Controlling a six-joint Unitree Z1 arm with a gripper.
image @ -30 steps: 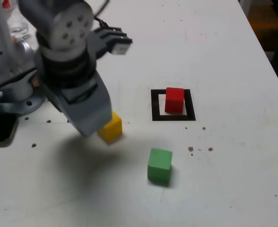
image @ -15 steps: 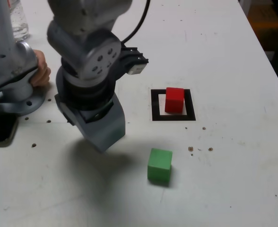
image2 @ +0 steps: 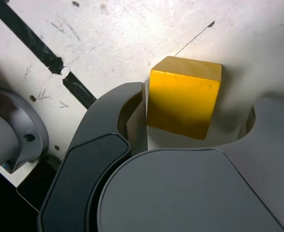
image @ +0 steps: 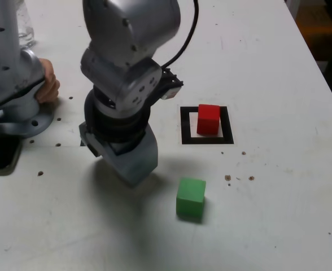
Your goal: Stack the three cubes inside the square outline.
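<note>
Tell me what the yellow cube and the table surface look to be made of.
Yellow cube: likely painted wood or hard plastic; opaque, slightly glossy faces with a soft sheen, crisp edges and one small dark speck. Table: a white, smooth, hard top, perhaps laminate or painted board; it shows fine scratches and scuffs.

Silver-grey arm (image: 126,68), round screw-dotted joint, black cable, dark grey pincer (image: 133,164).
</note>
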